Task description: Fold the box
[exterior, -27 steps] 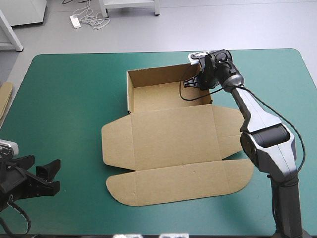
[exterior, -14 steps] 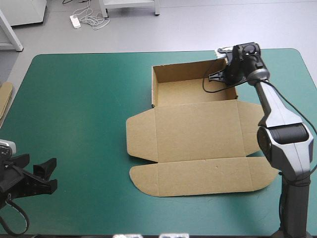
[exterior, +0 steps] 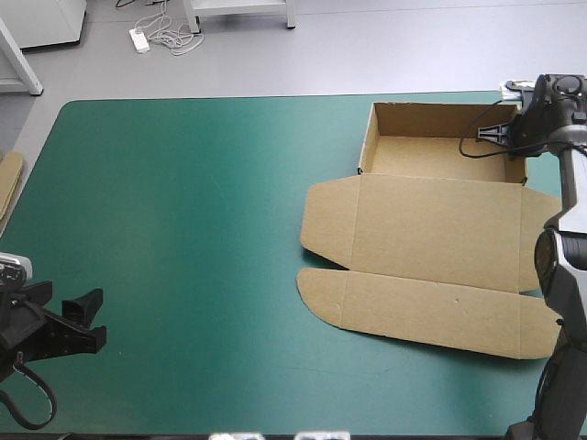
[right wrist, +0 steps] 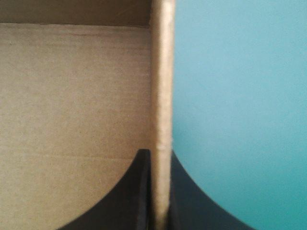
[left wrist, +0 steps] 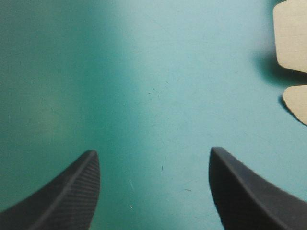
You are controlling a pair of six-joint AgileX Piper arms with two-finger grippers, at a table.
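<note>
The brown box (exterior: 440, 229) lies at the table's far right. It is an open tray with raised walls (exterior: 431, 119), and its lid and front flap (exterior: 422, 312) lie flat toward the near edge. My right gripper (exterior: 520, 136) is shut on the tray's right wall, near the far right corner. The right wrist view shows that wall's edge (right wrist: 162, 96) standing between the fingers of the right gripper (right wrist: 161, 191), with the tray's inside to one side. My left gripper (exterior: 81, 319) stands open at the near left, over bare teal-green cover. Two rounded flap corners (left wrist: 292, 33) show far ahead of the left gripper (left wrist: 153, 191).
An edge of more brown board (exterior: 9, 183) shows at the table's left edge. The box's right side reaches close to the table's right edge (exterior: 578, 147). The teal-green cover (exterior: 183, 211) lies bare between the left gripper and the box.
My right gripper has dragged the box to the right across the table, holding the tray wall throughout. The left gripper has hardly moved.
</note>
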